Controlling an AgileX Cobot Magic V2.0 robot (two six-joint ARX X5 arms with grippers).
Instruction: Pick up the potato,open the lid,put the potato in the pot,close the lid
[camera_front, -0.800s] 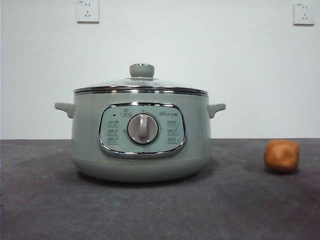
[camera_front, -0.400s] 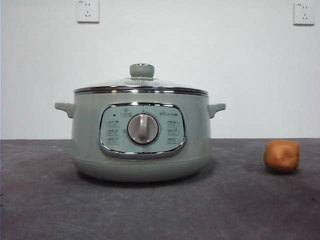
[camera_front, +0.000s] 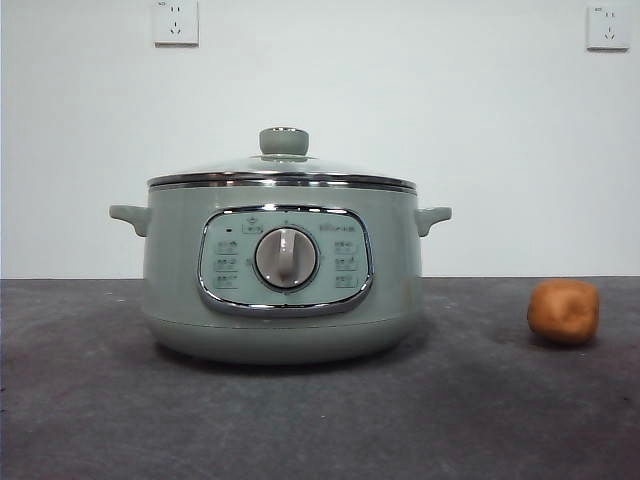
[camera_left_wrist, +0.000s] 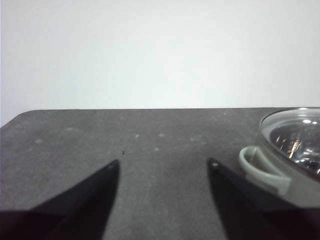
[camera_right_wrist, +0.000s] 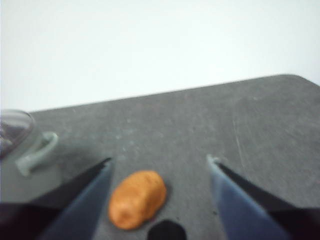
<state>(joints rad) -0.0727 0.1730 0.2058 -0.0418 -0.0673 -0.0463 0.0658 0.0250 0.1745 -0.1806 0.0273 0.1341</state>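
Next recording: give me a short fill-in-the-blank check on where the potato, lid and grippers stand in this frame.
1. The lid sits ____ the pot.
2. The potato lies on the ____, apart from the pot.
3. The right gripper is held level, short of the potato, with its jaws ____.
4. The left gripper holds ____, its jaws open beside the pot's side handle.

Missing words: on; table; open; nothing

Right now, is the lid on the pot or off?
On. The lid sits flat on the pot, its steel rim flush all round and the knob upright. Neither gripper touches it.
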